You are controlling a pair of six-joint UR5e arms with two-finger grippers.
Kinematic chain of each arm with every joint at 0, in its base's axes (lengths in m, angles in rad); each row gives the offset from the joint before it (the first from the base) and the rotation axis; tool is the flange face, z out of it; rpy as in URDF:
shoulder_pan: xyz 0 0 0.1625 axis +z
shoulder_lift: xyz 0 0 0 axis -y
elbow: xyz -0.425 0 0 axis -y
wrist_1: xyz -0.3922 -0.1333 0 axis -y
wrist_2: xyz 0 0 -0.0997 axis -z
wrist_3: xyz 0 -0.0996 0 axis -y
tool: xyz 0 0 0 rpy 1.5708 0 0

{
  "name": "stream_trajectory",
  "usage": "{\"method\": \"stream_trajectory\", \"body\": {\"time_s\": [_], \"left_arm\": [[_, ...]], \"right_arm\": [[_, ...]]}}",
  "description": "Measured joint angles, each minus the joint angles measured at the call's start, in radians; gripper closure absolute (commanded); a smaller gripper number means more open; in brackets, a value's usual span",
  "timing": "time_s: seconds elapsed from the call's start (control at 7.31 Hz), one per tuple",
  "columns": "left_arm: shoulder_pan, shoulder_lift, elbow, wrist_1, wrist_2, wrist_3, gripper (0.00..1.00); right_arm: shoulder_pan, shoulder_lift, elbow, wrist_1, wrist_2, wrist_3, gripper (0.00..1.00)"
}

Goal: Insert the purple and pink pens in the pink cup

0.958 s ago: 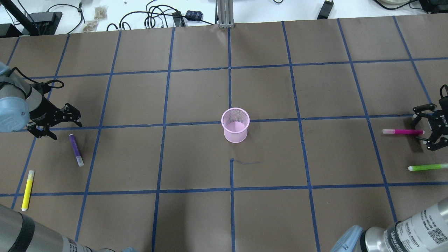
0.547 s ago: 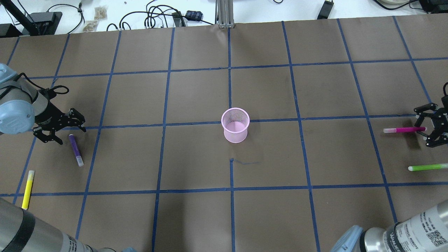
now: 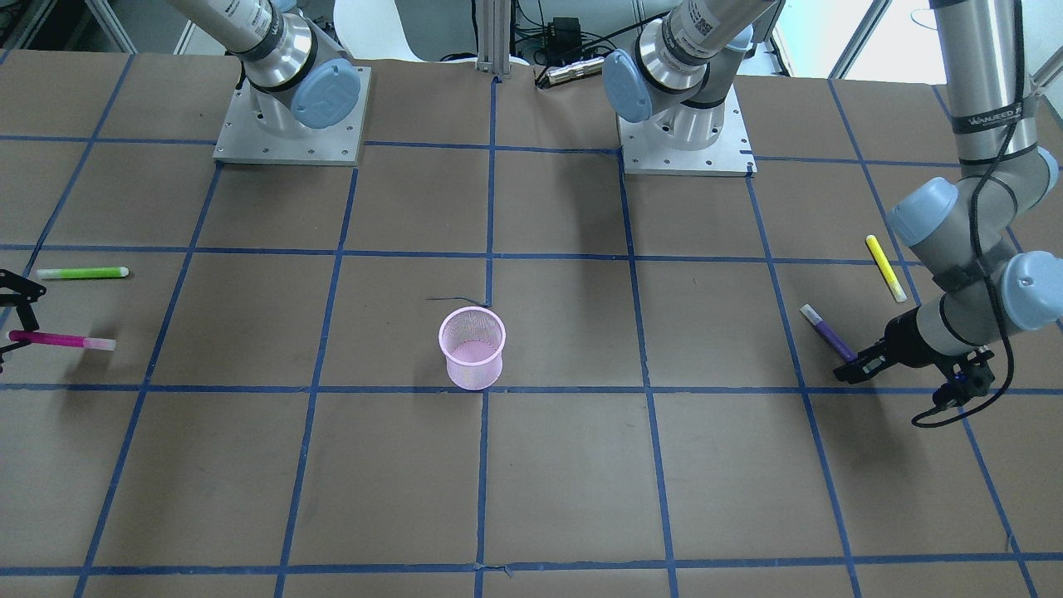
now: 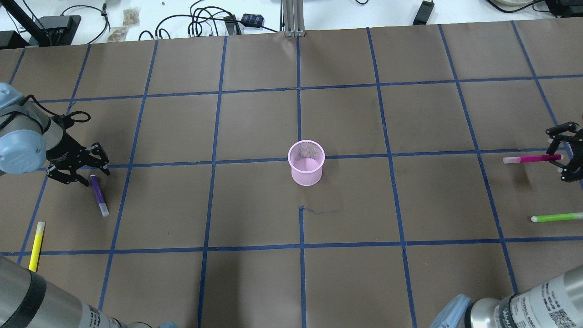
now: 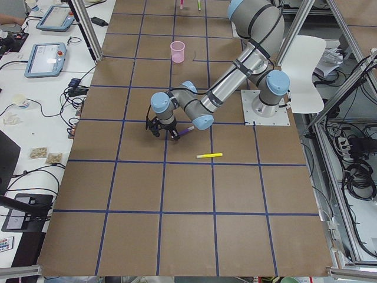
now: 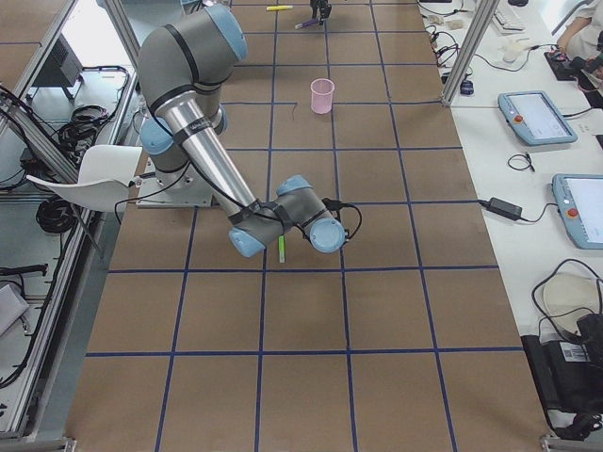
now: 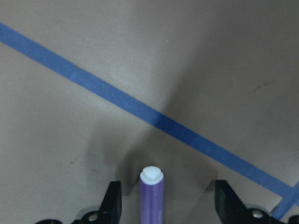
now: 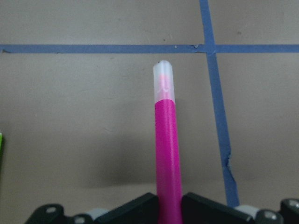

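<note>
**Front-facing view.** A brown paper-covered table (image 3: 565, 482) is gridded with blue tape. A pink wire-mesh cup (image 3: 472, 349) stands upright near the middle, with nothing showing above its rim. At this view's right, the left gripper (image 3: 849, 368) sits low at one end of a purple pen with a pale cap (image 3: 825, 330), which lies flat. A yellow pen (image 3: 885, 267) lies nearby. At the far left edge, the right gripper (image 3: 8, 328), mostly cut off, is at the dark end of a magenta-pink pen with a clear cap (image 3: 60, 340). A green pen (image 3: 81, 272) lies close by.

**Overhead view.** The cup looks empty. Both wanted pens are well apart from it, on opposite sides. The pink pen's shadow falls apart from the pen, so it seems raised off the paper.

**Left side view.** The near arm bends low over the purple pen. The jaws are too small to judge.

**Right side view.** The near arm's wrist hides its gripper.

**Left wrist view.** The fingers are spread wide, one on each side of the purple pen's end, with a gap on both sides. Nothing is gripped.

**Right wrist view.** The pink pen juts forward from between pads clamped on it.

**Progress.** The task looks to be at an early stage, with neither pen in the cup. The pink pen is grasped and needs carrying over and dropping in. The purple pen has yet to be gripped, lifted and delivered.
</note>
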Motion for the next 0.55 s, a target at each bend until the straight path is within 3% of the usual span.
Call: {"method": "stream_trajectory", "body": {"time_s": [0.55], "left_arm": [[0.0,0.004,0.007,-0.005,-0.009,-0.008,1.0]], "right_arm": [[0.232,-0.259,0.013,0.095,-0.015,0.261,0.96]]}}
